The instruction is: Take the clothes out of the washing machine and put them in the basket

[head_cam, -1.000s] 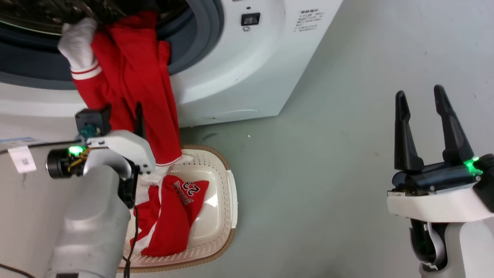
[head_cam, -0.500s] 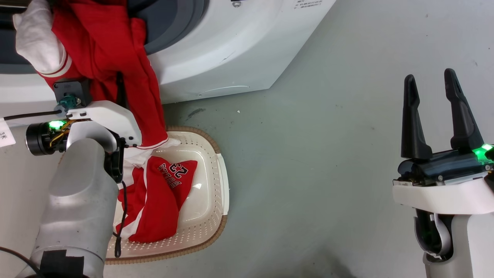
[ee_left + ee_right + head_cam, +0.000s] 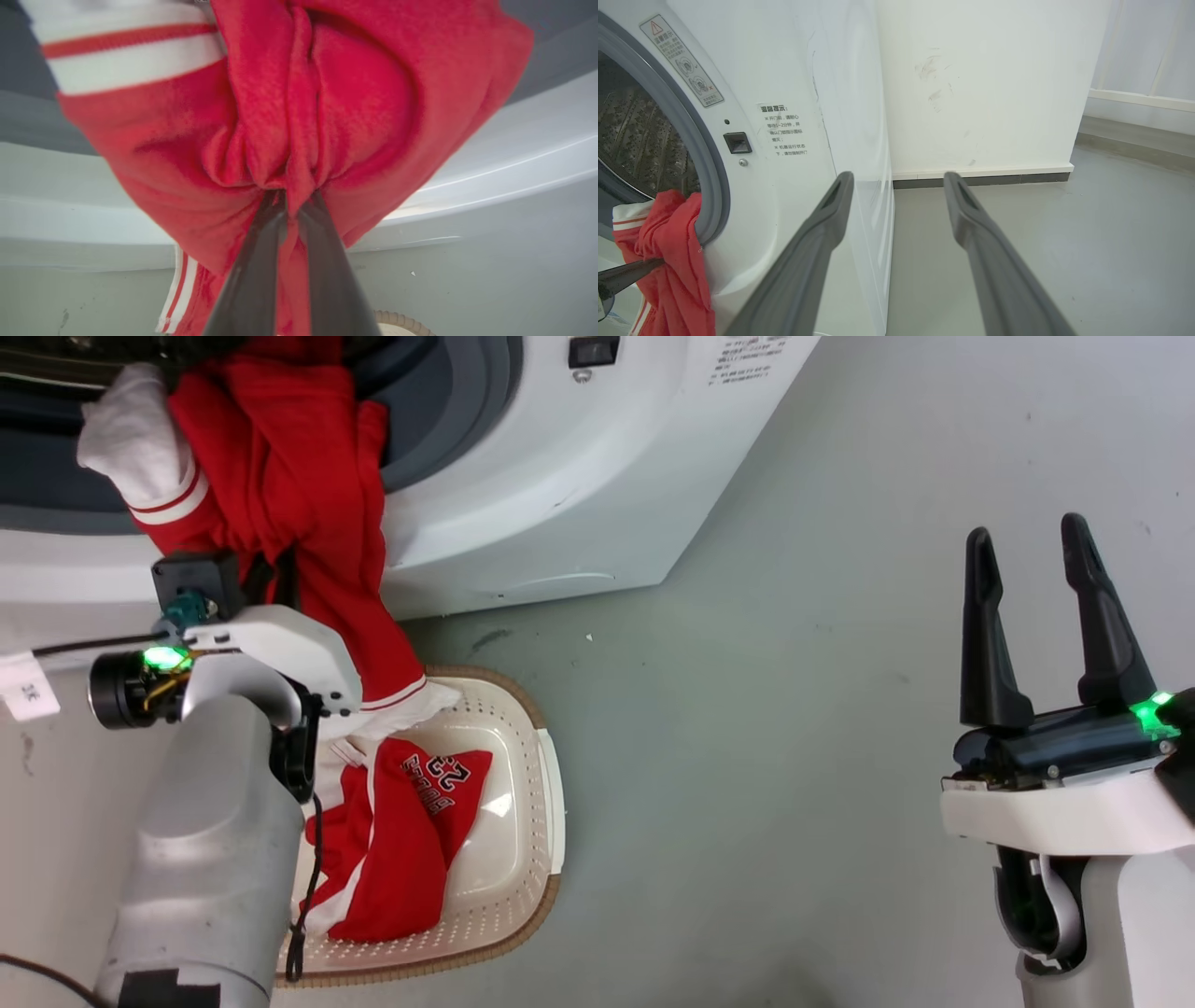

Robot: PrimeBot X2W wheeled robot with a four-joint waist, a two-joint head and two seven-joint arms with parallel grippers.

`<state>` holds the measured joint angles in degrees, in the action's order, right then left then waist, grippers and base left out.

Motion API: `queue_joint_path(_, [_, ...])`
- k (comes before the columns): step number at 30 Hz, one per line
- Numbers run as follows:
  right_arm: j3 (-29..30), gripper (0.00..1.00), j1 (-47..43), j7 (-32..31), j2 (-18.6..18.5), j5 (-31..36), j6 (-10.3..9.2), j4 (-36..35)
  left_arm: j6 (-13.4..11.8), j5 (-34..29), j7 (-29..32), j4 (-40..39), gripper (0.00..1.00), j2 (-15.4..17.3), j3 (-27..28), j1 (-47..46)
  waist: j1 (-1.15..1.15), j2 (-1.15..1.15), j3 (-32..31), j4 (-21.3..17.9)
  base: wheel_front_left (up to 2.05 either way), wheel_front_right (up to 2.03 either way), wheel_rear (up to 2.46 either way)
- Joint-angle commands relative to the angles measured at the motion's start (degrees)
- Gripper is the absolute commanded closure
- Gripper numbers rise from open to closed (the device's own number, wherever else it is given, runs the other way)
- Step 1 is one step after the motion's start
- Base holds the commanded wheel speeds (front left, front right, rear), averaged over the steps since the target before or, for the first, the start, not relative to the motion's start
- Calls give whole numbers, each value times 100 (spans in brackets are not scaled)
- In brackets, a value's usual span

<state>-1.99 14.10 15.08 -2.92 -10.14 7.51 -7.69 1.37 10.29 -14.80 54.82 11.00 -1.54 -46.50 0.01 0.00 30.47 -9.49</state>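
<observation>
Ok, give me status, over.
Left gripper shut on red garment, half out of washing machine. Right gripper open, idle. Jersey in basket. No obstruction seen.

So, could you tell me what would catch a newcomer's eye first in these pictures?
A red garment hangs out of the porthole of the washing machine, pinched by the left gripper, its lower end reaching the basket. A second red garment printed 23 lies in that basket. At the right, the right gripper stands open above the grey floor.

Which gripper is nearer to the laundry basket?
Left. The left gripper, shut on the red garment, is close to the laundry basket's end by the washer; the right gripper is apart, over the floor.
</observation>
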Motion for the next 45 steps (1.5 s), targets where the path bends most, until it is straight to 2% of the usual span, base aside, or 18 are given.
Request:
queue_joint_path(1, [-13, 0, -78, 13, 8, 36, -4, 26, 25, -32, -56, -106, 100, -20, 30, 98, -1, 0, -145, 33, 0, 0, 0])
queue_joint_path(14, [-96, 0, -675, 13, 8, 101, -4, 235, 292, -373, -48, -1407, 100, -283, 55, 1690, -1, 0, -1264, 232, 0, 0, 0])
queue_joint_path(25, [-110, 0, -1117, 13, 8, 197, -4, 332, 497, -659, -48, -2303, 100, -449, -317, 3055, -1, 0, -1946, 390, 0, 0, 0])
queue_joint_path(36, [-169, 0, -1149, 13, 8, 193, -4, 272, 567, -657, -48, -2232, 100, -551, -719, 3544, -1, 0, -1906, 363, 0, 0, 0])
queue_joint_path(45, [-133, 0, -812, 13, 8, 180, -4, 149, 586, -564, -47, -1514, 100, -509, -644, 3215, -1, 0, -1262, 239, 0, 0, 0])
